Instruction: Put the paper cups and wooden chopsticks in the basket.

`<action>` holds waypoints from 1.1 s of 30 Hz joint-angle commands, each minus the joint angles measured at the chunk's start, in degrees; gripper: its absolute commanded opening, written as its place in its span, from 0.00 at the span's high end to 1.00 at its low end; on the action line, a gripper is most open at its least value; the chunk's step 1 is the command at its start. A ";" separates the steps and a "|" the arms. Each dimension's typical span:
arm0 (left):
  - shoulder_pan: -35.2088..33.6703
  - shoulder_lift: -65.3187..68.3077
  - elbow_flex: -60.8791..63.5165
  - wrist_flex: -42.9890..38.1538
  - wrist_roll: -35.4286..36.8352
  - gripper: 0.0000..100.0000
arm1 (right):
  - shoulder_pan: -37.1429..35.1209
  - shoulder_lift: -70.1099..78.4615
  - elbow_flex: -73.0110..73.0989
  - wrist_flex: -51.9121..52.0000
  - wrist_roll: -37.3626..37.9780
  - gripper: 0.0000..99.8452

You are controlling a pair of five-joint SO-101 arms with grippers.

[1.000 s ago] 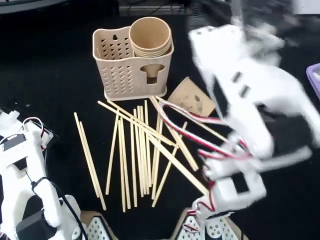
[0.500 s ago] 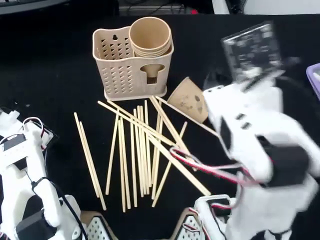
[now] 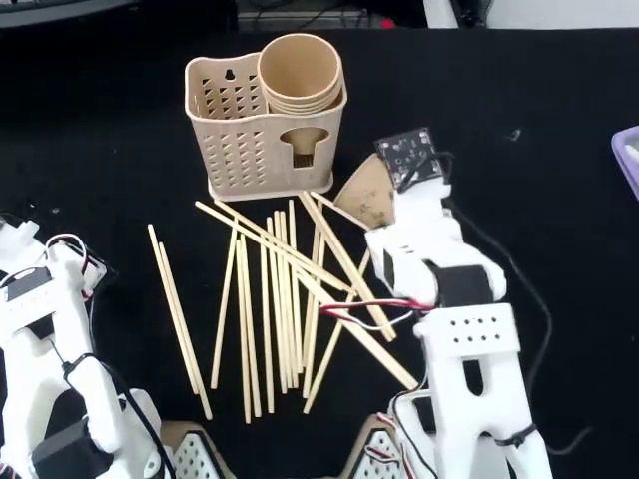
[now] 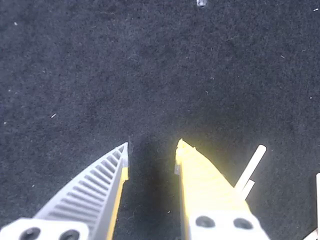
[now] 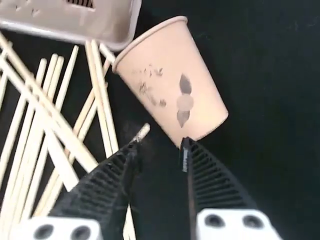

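High camera: fixed, looks down over the black cloth surface (image 3: 559, 180). Wrist cameras: close, facing down. Right wrist and high views share the tipped tan paper cup (image 5: 170, 95).

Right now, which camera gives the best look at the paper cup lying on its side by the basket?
The right wrist view: the fallen cup shows from rim to base, just past the open right gripper. In the high view the arm hides part of it. The left wrist view faces the black table elsewhere.
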State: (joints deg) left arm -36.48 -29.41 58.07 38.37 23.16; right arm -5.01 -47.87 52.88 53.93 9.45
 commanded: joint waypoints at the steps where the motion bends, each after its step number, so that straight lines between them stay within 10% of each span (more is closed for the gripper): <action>1: 0.48 -1.93 -0.75 -0.70 0.00 0.84 | -1.76 -1.54 0.31 -6.24 -4.13 0.86; 15: 0.40 -1.93 -0.48 -0.70 0.00 0.84 | -1.32 11.74 -1.36 -18.02 -2.55 0.86; 33: 0.40 -1.93 -0.48 -0.70 0.00 0.84 | -3.87 39.87 -30.55 -11.87 -24.44 0.86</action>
State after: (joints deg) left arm -36.48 -29.41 58.07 38.37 23.16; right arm -8.00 -10.42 27.65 41.71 -13.67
